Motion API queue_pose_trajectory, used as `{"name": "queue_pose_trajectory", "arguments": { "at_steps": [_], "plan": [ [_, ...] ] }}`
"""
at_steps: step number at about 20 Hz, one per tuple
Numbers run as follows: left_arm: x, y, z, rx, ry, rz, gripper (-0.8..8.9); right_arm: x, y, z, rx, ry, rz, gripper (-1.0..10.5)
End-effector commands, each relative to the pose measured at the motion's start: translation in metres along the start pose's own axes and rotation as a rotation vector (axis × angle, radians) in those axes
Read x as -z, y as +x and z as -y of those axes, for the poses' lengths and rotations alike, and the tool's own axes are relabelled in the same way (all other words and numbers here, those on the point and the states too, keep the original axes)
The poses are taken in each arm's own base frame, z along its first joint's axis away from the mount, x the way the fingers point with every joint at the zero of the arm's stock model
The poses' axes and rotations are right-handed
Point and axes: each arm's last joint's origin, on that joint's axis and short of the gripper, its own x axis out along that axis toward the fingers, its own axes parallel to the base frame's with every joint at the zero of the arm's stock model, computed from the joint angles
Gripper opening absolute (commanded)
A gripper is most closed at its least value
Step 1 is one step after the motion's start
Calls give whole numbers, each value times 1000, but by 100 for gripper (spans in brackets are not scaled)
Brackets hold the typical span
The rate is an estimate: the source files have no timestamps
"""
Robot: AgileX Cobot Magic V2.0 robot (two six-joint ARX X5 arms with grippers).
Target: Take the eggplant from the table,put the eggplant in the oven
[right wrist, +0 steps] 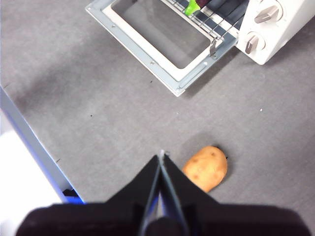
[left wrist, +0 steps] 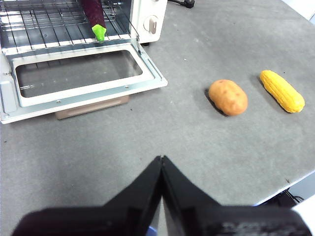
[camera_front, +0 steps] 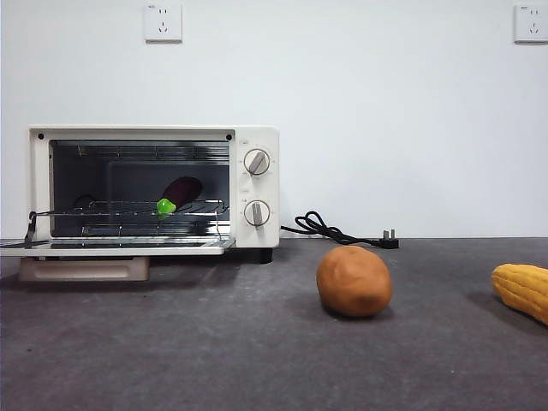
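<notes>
Nearest, both grippers hang above the table point(camera_front: 214, 342) with nothing in them. Seen from its wrist camera, the left gripper point(left wrist: 161, 160) has its two black jaws pressed together, tips meeting over bare grey surface. The right gripper point(right wrist: 161, 155) likewise has its jaws closed tip to tip, just beside the potato point(right wrist: 205, 168) in that view, though above it rather than touching. Neither arm shows in the front view.

Farther out on the table, the brown potato lies alone, and the yellow corn point(camera_front: 522, 289) lies well apart from it, toward the front view's right edge.

Beyond them stands the oven point(camera_front: 257, 137), cream-white, with its glass door point(left wrist: 78, 73) dropped flat and open. Its two round knobs point(camera_front: 257, 187) sit one above the other on the front panel. The eggplant point(camera_front: 180, 193) lies inside on the wire rack point(camera_front: 111, 208), tilted, its green stem end point(camera_front: 165, 206) pointing outward toward the door opening.

To the right of the oven, a black cord point(camera_front: 330, 229) trails along the table to its plug by the white wall point(camera_front: 385, 111), where two sockets point(camera_front: 163, 21) are mounted.
</notes>
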Motion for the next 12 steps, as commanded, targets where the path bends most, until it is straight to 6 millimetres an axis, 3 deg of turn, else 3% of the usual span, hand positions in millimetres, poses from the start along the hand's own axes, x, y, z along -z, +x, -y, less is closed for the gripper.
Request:
{"name": "queue_pose_trajectory", "arguments": {
  "at_steps": [1, 8, 12],
  "plan": [
    [-2, 3, -1, -5, 8, -4, -6, 6, 0, -1, -2, -6, -9, -10],
    [-11, 9, -5, -17, 18, 24, -6, 33, 18, -2, -11, 3, -45, -10],
    [-29, 27, -14, -32, -9, 40, -6, 44, 20, -4, -31, 4, -51, -10]
  ]
}}
